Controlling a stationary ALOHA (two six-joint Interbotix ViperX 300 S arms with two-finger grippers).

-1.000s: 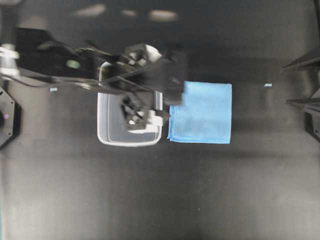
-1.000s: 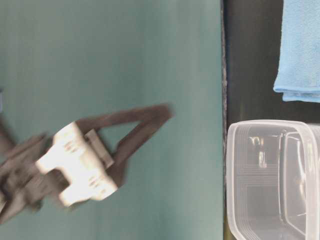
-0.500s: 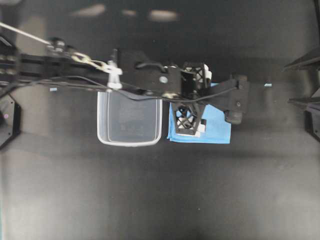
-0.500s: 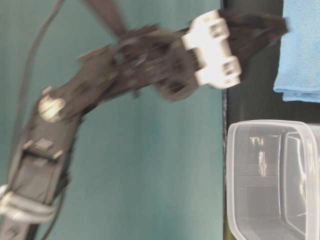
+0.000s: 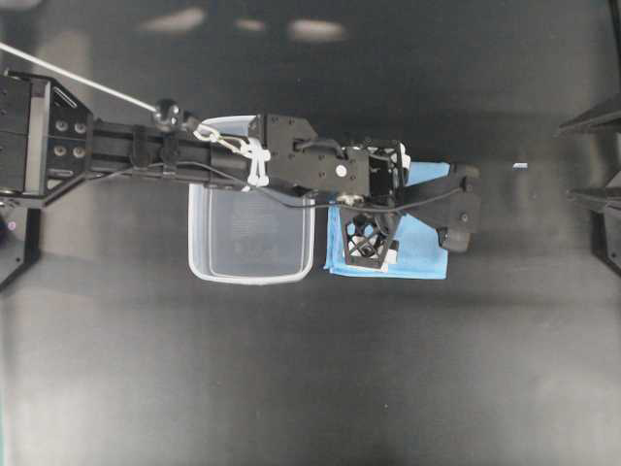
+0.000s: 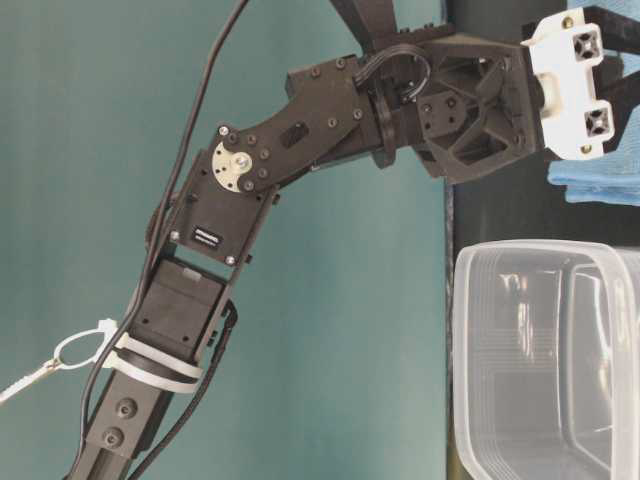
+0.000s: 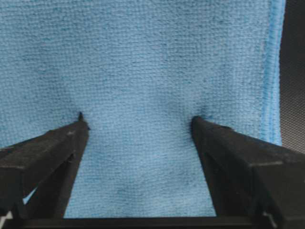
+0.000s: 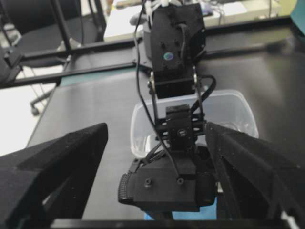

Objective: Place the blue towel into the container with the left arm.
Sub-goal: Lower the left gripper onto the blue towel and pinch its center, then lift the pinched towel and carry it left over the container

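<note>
Left pincer (image 7: pixel 138 125) is being pressed, spread apart, into the blue towel (image 7: pixel 143 62).
Closure is being called for next, then transfer to the container (image 5: pixel 250 267).

Matte black tabletop (image 5: pixel 310 369) catching soft pale light glare (image 5: pixel 315 29) along its far edge, flat teal wall (image 6: pixel 150 150) behind it at table level, and, past the table's end, a black office chair (image 8: pixel 35 26) on a pale floor (image 8: pixel 16 119) beside a cluttered white desk (image 8: pixel 238 9).
</note>
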